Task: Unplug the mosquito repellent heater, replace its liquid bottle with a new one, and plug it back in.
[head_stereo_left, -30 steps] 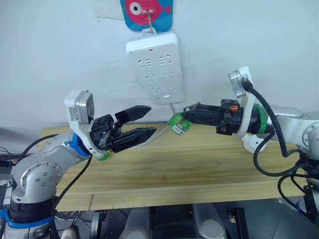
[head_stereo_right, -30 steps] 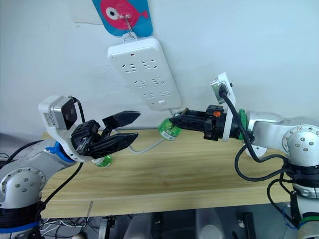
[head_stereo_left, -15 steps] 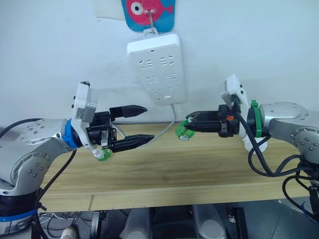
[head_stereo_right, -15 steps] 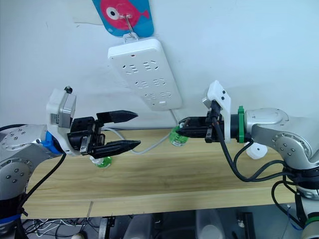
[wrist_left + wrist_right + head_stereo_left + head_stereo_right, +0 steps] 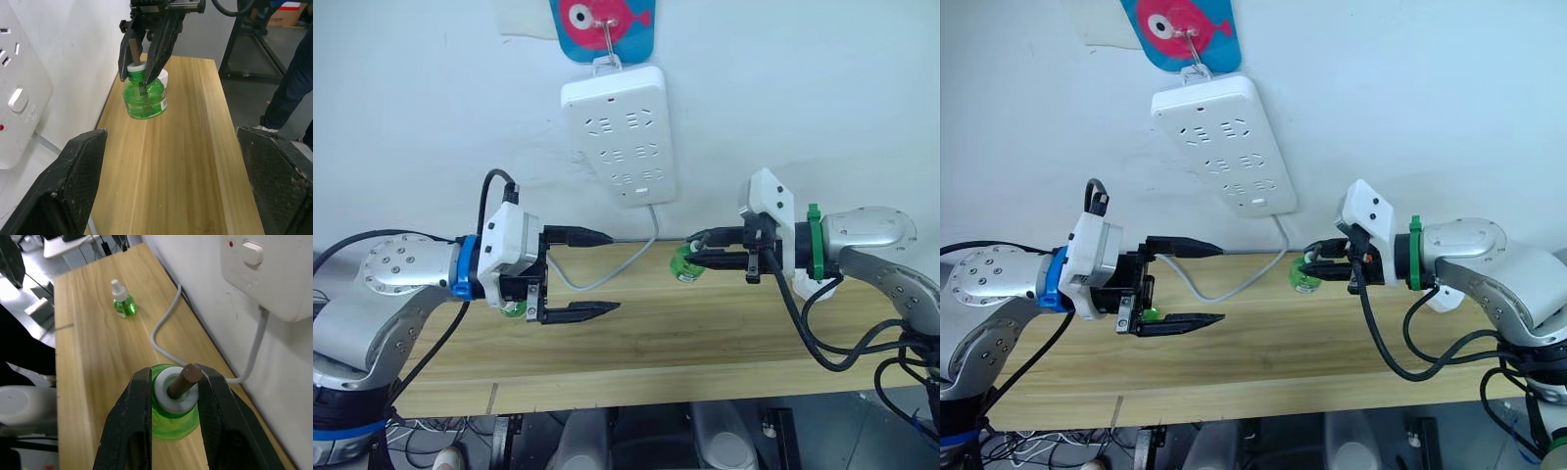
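On the wall above the desk (image 5: pixel 705 343) hangs a white power strip (image 5: pixel 619 132), tilted, hooked under a blue card with a pink fish (image 5: pixel 602 24); its grey cable (image 5: pixel 607 279) drops down and runs along the desk's back edge

Right tool (image 5: pixel 697 257) pinched on the white neck of a green liquid bottle (image 5: pixel 685 264), wick (image 5: pixel 185 380) sticking out between the two fingers (image 5: pixel 128 426); bottle held at the back of the desk near the wall, just below and to the right of the strip, bottom well above the wood, not touching

Left tool (image 5: pixel 592 274) wide open, nothing between its fingers (image 5: pixel 58 191), one finger up by the cable, the other lower over the desk; it points toward the right tool, well apart from it

Second green bottle with white cap (image 5: pixel 122 301) stands upright on the desk on the left side, just behind the left tool's body, a bit of green peeking out (image 5: pixel 516 310) under it

Mosquito repellent heater: a white rounded bit (image 5: pixel 162 76) shows right behind the held bottle in the left wrist view, and a white rounded piece (image 5: pixel 1442 297) sits on the desk behind the right arm, likely it, mostly hidden, can't be sure; strip's sockets carry no plug

Person's dark trouser leg and shoe (image 5: pixel 288 83) on the floor past the far end of the desk, next to a black metal stand (image 5: pixel 244 44)
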`<state>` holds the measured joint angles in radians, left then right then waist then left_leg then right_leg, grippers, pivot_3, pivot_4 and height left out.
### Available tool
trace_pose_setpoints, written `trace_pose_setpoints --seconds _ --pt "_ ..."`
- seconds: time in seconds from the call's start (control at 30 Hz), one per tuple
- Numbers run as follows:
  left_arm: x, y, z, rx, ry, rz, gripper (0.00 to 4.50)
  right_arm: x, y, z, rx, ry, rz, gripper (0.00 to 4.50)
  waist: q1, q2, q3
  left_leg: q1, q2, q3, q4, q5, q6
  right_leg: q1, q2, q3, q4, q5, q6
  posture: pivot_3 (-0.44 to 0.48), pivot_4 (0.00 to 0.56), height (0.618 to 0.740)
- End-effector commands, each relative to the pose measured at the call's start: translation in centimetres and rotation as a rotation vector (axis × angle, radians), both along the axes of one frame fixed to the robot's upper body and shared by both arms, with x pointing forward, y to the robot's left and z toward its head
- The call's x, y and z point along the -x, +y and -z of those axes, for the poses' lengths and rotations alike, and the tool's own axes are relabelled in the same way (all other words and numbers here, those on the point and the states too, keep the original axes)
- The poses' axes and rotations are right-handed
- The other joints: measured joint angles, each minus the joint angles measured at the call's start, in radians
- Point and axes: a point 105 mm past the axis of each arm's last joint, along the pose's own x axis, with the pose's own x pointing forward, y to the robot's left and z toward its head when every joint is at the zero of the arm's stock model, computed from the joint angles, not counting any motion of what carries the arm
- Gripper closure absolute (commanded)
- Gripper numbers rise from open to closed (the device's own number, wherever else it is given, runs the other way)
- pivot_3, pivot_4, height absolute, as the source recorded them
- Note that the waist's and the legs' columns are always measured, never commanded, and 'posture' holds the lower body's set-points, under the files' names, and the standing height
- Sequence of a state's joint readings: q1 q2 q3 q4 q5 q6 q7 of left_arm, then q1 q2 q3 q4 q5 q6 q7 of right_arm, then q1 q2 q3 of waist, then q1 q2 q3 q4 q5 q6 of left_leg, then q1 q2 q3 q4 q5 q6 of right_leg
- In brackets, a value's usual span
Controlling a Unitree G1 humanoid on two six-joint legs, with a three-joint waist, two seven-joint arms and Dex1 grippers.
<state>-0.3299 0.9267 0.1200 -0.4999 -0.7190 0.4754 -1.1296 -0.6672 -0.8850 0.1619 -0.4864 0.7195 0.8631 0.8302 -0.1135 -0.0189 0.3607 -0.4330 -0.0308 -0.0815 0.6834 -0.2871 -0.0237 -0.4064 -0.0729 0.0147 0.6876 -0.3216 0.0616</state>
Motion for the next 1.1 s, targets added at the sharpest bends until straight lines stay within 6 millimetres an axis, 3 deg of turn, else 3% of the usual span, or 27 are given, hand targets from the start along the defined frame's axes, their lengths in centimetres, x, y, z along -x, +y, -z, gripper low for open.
trace_pose_setpoints --seconds 0.03,0.17,0.3,0.67,1.1 --pt "0.4 -0.1 -0.4 -0.014 -0.033 0.017 0.04 0.6 0.1 -0.1 0.039 -0.064 -0.033 3.65 0.000 0.000 0.000 0.000 0.000 0.000 0.000 0.000 0.000 0.000 0.000 0.000 0.001 0.000 0.000 -0.191 0.291 0.740" --pt "0.2 -0.2 -0.3 -0.010 -0.044 0.003 0.04 -0.7 -1.2 1.3 0.110 -0.117 0.043 3.65 0.000 0.000 0.000 0.000 0.000 0.000 0.006 0.000 0.000 0.000 0.000 0.000 0.005 0.000 0.000 -0.193 0.289 0.740" --pt "0.0 -0.3 0.0 -0.015 -0.049 -0.008 0.04 -2.5 -3.6 3.7 0.213 -0.166 0.145 3.65 0.000 -0.001 -0.001 0.000 0.000 0.000 0.013 0.000 0.000 0.000 0.000 0.001 0.011 0.000 0.000 -0.201 0.287 0.740" --pt "-0.9 -0.8 0.9 0.004 -0.054 -0.029 0.04 -6.7 -8.9 8.1 0.312 -0.235 0.428 3.65 -0.003 -0.002 -0.002 0.000 0.001 0.000 0.014 0.004 -0.003 0.000 0.002 0.002 0.013 0.006 0.000 -0.216 0.294 0.740" --pt "-0.6 -0.9 1.2 0.010 -0.039 -0.035 0.04 -9.0 -11.2 10.1 0.263 -0.230 0.638 3.65 -0.003 -0.002 -0.002 0.001 0.001 0.001 0.016 0.004 -0.003 0.000 0.002 0.002 0.016 0.006 0.000 -0.194 0.339 0.740"
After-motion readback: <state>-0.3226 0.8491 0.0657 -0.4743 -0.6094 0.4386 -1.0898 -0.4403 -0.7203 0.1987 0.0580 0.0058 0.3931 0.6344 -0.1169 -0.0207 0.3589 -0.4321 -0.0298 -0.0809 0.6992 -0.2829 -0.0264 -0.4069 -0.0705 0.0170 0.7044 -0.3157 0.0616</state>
